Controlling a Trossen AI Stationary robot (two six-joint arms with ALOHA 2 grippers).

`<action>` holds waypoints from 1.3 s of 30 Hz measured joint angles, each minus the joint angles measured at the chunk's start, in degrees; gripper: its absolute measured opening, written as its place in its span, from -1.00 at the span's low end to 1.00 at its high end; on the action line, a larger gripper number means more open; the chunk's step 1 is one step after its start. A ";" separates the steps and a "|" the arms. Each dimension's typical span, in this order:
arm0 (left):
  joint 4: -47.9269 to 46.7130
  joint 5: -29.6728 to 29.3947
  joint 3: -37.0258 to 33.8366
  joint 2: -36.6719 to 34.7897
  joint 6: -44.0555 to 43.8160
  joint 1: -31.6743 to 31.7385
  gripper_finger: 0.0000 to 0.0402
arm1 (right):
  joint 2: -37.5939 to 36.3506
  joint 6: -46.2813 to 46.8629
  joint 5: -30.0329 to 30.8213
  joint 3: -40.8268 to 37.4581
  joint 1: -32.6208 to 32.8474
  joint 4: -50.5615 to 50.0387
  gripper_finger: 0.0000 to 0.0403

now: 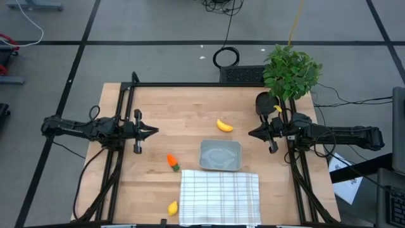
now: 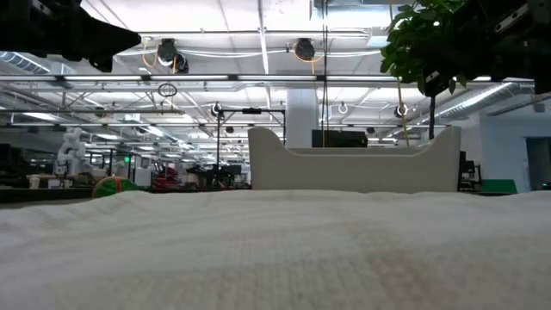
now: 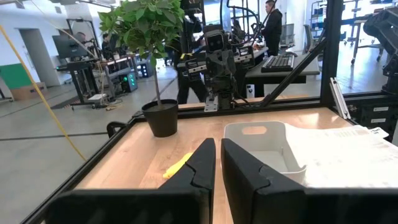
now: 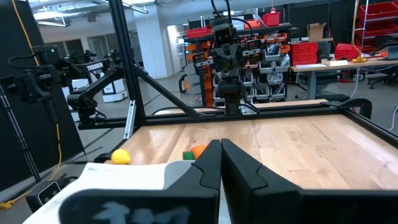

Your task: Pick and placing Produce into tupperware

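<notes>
The yellow banana (image 1: pixel 224 125) lies on the wooden table just beyond the tupperware (image 1: pixel 220 155), a shallow grey tub that holds nothing. The orange carrot (image 1: pixel 171 161) lies left of the tub. The small yellow lemon piece (image 1: pixel 173 207) sits by the cloth's near left corner. My left gripper (image 1: pixel 154 132) hovers at the table's left side, shut, pointing right. My right gripper (image 1: pixel 251 133) hovers at the right side, shut, pointing left toward the banana. The left wrist view shows the banana (image 3: pixel 177 165) and the tub (image 3: pixel 264 146). The right wrist view shows the carrot (image 4: pixel 198 151) and the lemon piece (image 4: pixel 120 156).
A white checked cloth (image 1: pixel 219 196) lies spread at the near edge, touching the tub's near side. A leafy potted plant (image 1: pixel 290 69) stands at the far right corner, close behind my right arm. A black frame rail (image 1: pixel 190 84) runs along the far edge.
</notes>
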 joint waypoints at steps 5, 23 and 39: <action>-0.01 0.00 0.01 0.00 -0.01 0.01 -0.85 | 0.02 0.00 -0.02 0.02 0.02 -0.02 -1.00; 0.00 0.00 0.02 0.00 -0.02 0.02 -0.85 | 0.01 -0.03 -0.01 0.02 0.01 0.00 -1.00; 1.50 0.02 0.01 0.00 -0.05 0.01 -0.85 | 0.00 -0.44 -0.01 0.01 0.00 0.00 -1.00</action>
